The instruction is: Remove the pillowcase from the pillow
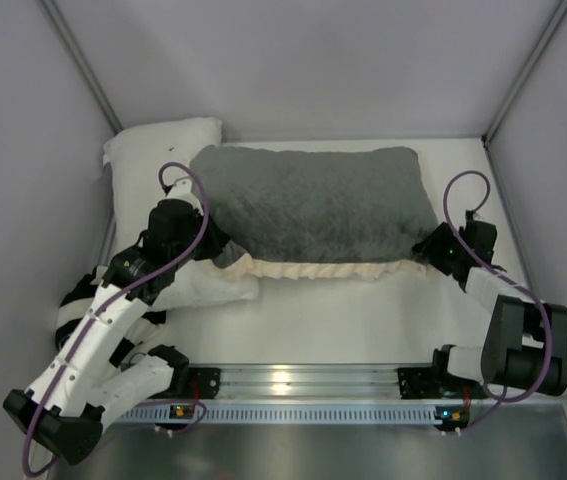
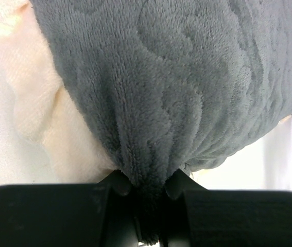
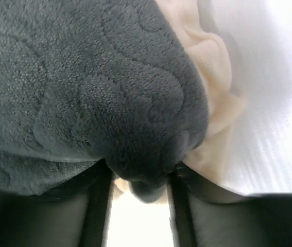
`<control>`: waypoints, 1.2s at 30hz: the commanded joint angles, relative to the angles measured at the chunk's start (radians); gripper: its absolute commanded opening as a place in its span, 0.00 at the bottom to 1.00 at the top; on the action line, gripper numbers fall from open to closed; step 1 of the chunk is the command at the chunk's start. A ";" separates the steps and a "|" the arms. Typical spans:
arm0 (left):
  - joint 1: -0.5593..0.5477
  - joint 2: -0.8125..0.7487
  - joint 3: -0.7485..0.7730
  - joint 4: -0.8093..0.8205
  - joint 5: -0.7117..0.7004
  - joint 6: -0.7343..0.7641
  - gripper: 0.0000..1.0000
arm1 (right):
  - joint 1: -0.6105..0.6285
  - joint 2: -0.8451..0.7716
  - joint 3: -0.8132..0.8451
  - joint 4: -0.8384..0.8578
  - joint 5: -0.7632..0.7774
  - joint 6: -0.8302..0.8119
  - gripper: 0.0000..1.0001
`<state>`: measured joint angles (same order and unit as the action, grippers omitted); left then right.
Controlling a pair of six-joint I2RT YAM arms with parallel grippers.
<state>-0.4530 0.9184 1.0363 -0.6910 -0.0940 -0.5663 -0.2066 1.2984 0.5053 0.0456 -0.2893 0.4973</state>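
Observation:
The pillowcase (image 1: 308,205) lies grey plush side up in the middle of the table and looks limp. Its cream ruffled trim (image 1: 328,268) runs along the near edge. No pillow is inside it. My left gripper (image 1: 213,245) is shut on the near-left corner; in the left wrist view the grey plush (image 2: 176,82) bunches into the gripper (image 2: 148,185). My right gripper (image 1: 431,250) is at the near-right corner. In the right wrist view its gripper (image 3: 139,180) is closing on a fold of grey plush (image 3: 84,87), with cream trim (image 3: 212,103) beside it.
A bare white pillow (image 1: 153,155) lies at the far left against the wall. More white cloth (image 1: 218,287) shows under my left arm. Grey enclosure walls stand on the left, back and right. A metal rail (image 1: 293,385) runs along the near edge.

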 commanded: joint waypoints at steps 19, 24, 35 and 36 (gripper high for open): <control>-0.039 0.123 -0.075 0.206 0.329 -0.034 0.00 | -0.014 -0.600 0.410 -0.440 -0.086 0.004 0.00; -0.058 -0.022 -0.019 0.209 0.298 -0.009 0.00 | -0.014 -0.734 0.611 -0.640 -0.158 -0.012 0.00; -0.058 -0.164 0.387 0.082 0.157 0.034 0.00 | -0.011 -0.820 0.967 -1.012 -0.280 0.010 0.00; -0.056 -0.121 0.431 0.046 0.125 0.036 0.00 | -0.008 -0.815 0.955 -1.014 -0.306 0.048 0.00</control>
<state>-0.5056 0.7200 1.3235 -0.7242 0.1238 -0.5606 -0.2127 0.4580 1.4315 -0.8684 -0.4797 0.4915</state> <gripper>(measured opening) 0.126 0.020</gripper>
